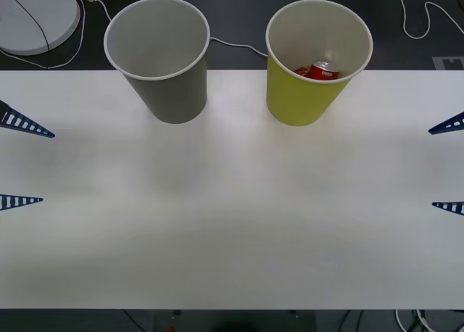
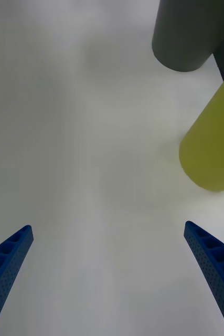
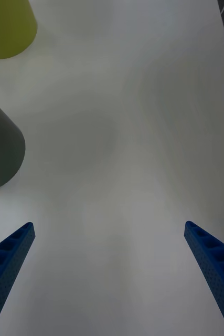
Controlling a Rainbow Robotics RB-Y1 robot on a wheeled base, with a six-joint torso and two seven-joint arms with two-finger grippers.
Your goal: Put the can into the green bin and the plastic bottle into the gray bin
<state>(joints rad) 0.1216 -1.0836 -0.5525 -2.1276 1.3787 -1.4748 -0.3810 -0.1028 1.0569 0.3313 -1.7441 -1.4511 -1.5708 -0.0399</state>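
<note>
The white desk (image 1: 232,223) is bare along its near edge. At its left edge the left gripper (image 1: 22,162) hovers with its blue fingers spread wide, gripping nothing; at the right edge the right gripper (image 1: 449,165) hangs the same way, wide apart and empty. Farther back, near the far edge, the gray bin (image 1: 165,71) stands upright left of centre, and the green bin (image 1: 308,85) stands upright beside it to the right, the two apart. The can (image 1: 319,72) lies inside the green bin, its silver top showing.
</note>
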